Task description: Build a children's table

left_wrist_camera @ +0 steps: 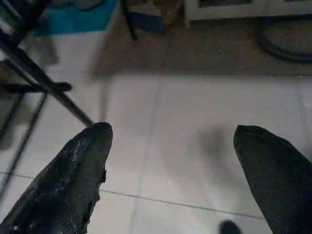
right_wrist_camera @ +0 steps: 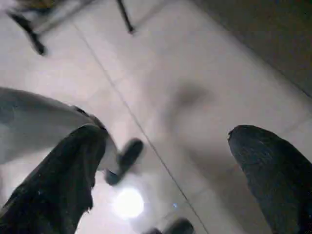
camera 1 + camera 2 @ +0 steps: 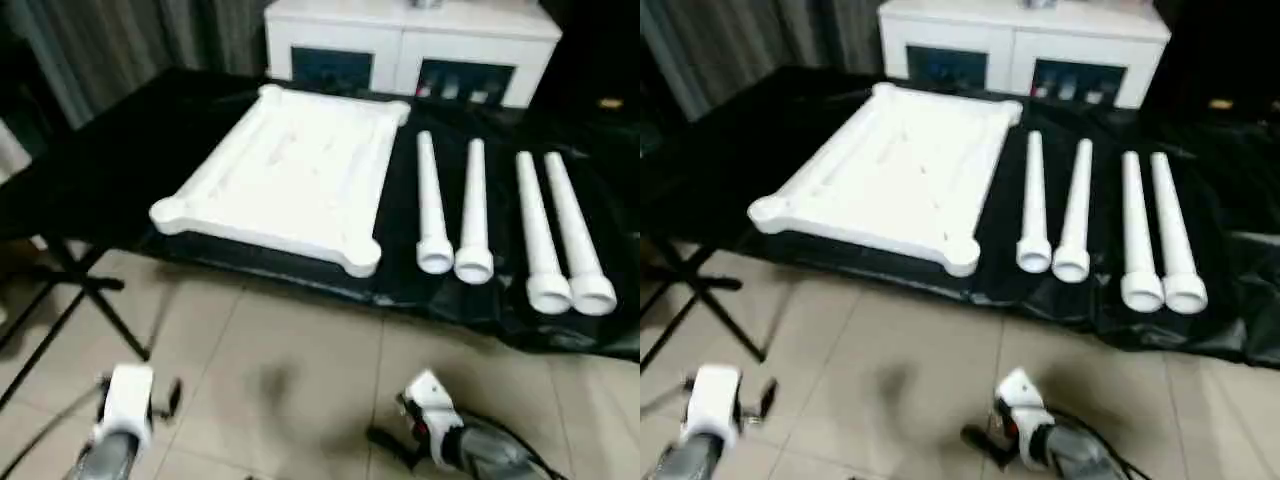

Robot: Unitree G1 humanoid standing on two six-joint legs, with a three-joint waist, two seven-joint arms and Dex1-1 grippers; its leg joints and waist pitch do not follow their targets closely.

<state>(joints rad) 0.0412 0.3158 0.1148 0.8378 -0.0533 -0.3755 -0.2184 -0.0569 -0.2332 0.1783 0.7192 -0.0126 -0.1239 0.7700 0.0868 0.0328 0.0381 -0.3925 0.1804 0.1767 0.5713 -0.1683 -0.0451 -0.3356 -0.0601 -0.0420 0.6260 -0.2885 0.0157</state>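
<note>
The white tabletop lies underside up on the black-covered work table, its round corner sockets showing. To its right, several long tapered white legs lie side by side in two pairs, wide ends toward me. Both of my arms hang low over the tiled floor, well short of the work table's front edge. My left gripper stands open with nothing but floor between its fingers. My right gripper is open too and holds nothing.
A white cabinet with glass doors stands behind the work table. Black folding stand legs cross under its left end. Grey curtains hang at the back left. Pale floor tiles lie between me and the work table.
</note>
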